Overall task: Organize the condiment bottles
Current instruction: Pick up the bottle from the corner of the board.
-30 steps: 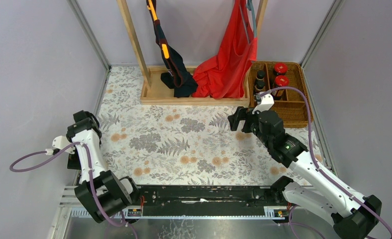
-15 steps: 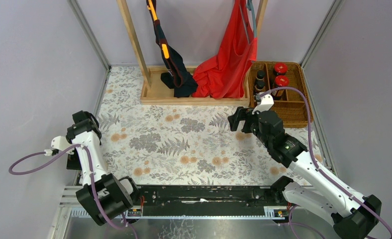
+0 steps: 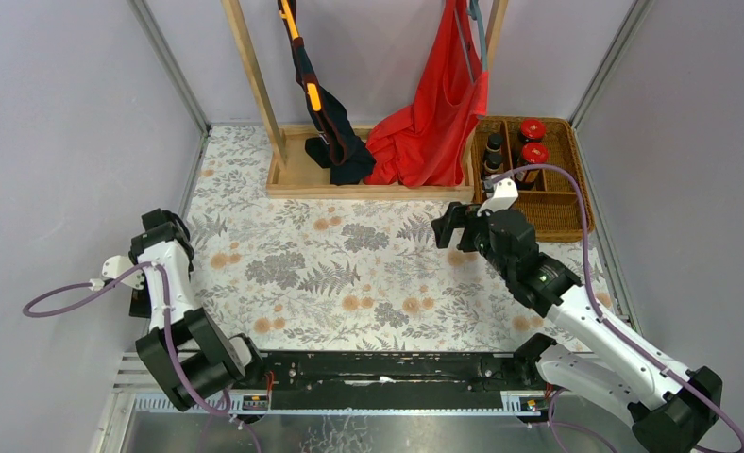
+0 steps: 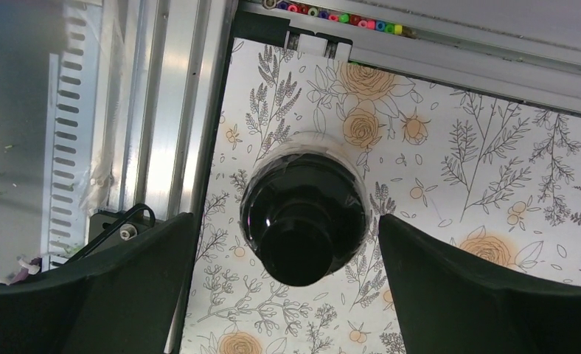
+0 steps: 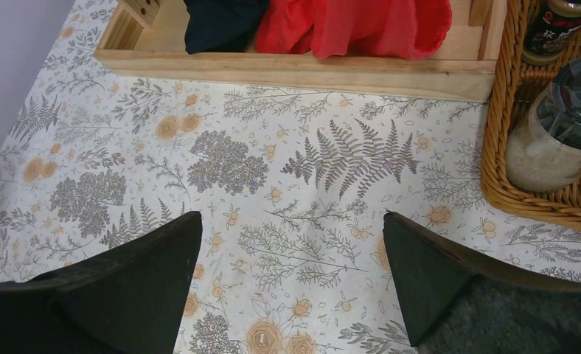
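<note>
Your left arm (image 3: 167,294) is folded back at the left edge, the left gripper (image 4: 287,287) pointing down with jaws wide apart, while your right arm (image 3: 585,316) reaches forward, the right gripper (image 5: 287,258) spread wide, holding nothing.

Woven wicker basket (image 5: 560,203); glossy black-capped bottle (image 4: 304,221); smooth wooden tray (image 5: 295,66); red cloth (image 5: 354,26).

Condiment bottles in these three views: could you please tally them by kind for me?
Dark jars with red lids: 2
Small dark black-capped bottles: 2
Pale translucent black-capped bottles: 2
Total: 6
</note>
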### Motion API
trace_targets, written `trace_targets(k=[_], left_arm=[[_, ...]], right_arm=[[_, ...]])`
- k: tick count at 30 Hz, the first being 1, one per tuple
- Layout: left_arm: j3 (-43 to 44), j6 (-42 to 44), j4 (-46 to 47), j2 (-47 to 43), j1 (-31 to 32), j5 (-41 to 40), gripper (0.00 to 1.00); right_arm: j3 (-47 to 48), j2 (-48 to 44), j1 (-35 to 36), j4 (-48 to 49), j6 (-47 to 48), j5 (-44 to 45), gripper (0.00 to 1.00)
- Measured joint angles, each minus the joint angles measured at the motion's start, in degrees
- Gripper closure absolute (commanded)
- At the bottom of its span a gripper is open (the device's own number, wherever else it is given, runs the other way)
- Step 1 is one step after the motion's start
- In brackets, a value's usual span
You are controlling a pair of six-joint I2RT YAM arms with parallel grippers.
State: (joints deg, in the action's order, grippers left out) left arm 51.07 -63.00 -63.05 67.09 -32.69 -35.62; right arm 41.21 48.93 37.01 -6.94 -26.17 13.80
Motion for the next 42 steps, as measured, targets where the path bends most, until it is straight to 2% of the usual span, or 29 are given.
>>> trace_targets(k=[8, 15, 19, 25, 26, 28, 29, 30, 33, 38, 42], left_arm=[[-0.57, 0.0, 2.69, 2.03, 0.0, -0.17, 0.07], [-2.47, -0.39, 4.07, 4.66, 0.0, -0.13, 0.27], [-2.69, -0.5, 4.61, 4.7, 0.0, -0.15, 0.33], [-2.69, -0.63, 4.83, 4.63, 0.0, -0.15, 0.32], [-2.69, -0.66, 4.83, 4.63, 0.0, -0.15, 0.35], [-2.69, -0.72, 4.83, 4.63, 0.0, -0.17, 0.52], [-2.69, -0.9, 4.85, 4.61, 0.0, -0.2, 0.65], [-2.69, -1.14, 4.98, 4.48, 0.0, -0.26, 0.73], [-2.78, -1.64, 5.29, 4.0, 0.0, -0.17, 0.75], [-3.39, -2.23, 5.55, 3.26, -0.07, -0.17, 1.0], [-3.48, -2.29, 5.6, 3.17, -0.11, -0.13, 1.0]], right_arm=[[-0.28, 1.46, 0.0, 0.24, -0.04, -0.33, 0.0], [-0.7, 1.7, 0.0, 0.52, -0.39, -1.05, 0.0], [-0.72, 1.7, 0.0, 0.83, -0.46, -1.09, 0.0], [-0.74, 1.73, 0.0, 1.31, -0.52, -1.31, 0.0], [-0.74, 1.73, 0.0, 1.31, -0.59, -1.31, 0.0], [-0.81, 1.75, 0.0, 1.36, -0.68, -1.33, 0.0], [-0.81, 1.81, 0.0, 1.38, -0.68, -1.33, 0.0], [-0.81, 1.88, 0.0, 1.42, -0.7, -1.33, 0.0], [-0.85, 1.95, 0.0, 1.46, -0.83, -1.36, 0.0], [-1.01, 1.95, 0.0, 1.55, -0.85, -1.33, 0.0], [-1.03, 1.92, 0.0, 1.62, -0.85, -1.33, 0.0]])
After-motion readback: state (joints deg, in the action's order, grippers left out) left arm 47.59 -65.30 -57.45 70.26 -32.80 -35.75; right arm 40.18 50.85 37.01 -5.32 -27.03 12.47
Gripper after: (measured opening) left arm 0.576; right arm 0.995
